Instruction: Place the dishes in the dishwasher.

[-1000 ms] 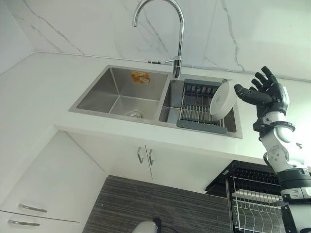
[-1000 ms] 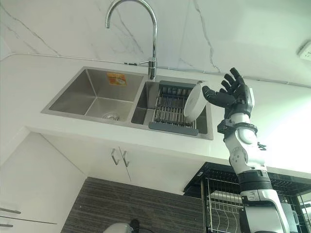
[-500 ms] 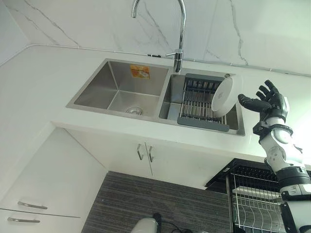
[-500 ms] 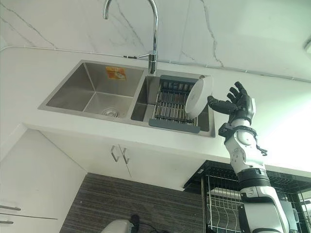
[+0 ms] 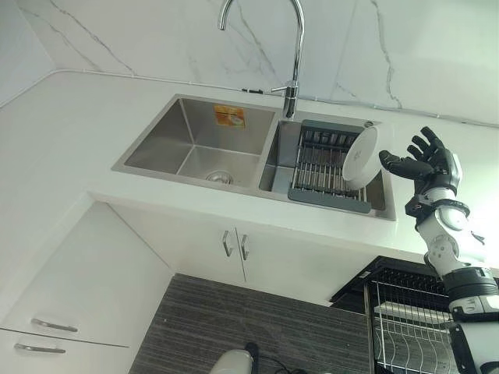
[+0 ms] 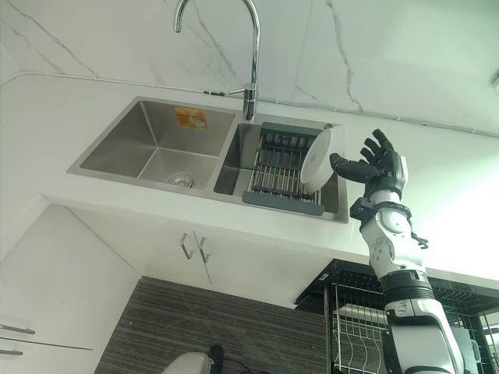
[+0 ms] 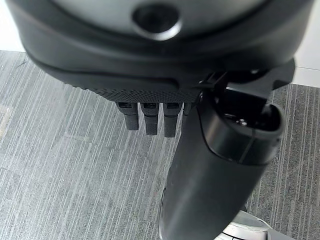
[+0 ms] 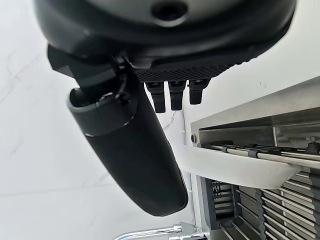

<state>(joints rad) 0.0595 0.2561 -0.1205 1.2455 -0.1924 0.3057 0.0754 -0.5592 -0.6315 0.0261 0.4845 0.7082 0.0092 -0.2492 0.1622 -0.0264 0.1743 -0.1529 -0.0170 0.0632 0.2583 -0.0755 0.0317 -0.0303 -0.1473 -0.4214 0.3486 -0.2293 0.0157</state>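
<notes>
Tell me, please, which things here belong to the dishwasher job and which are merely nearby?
Belongs to the job: white dish leaning in the drying rack; open right hand beside it; dishwasher rack.

Merely nearby: tap, left sink basin, cabinet doors.

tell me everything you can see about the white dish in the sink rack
The white dish is round, plain and glossy, ceramic by its look, with a shallow raised rim. It stands on edge, tilted, at the right end of the dark drying rack in the right basin of the steel sink. The right hand, fingers spread open, is just beside it, thumb towards its rim; contact cannot be told.
</notes>
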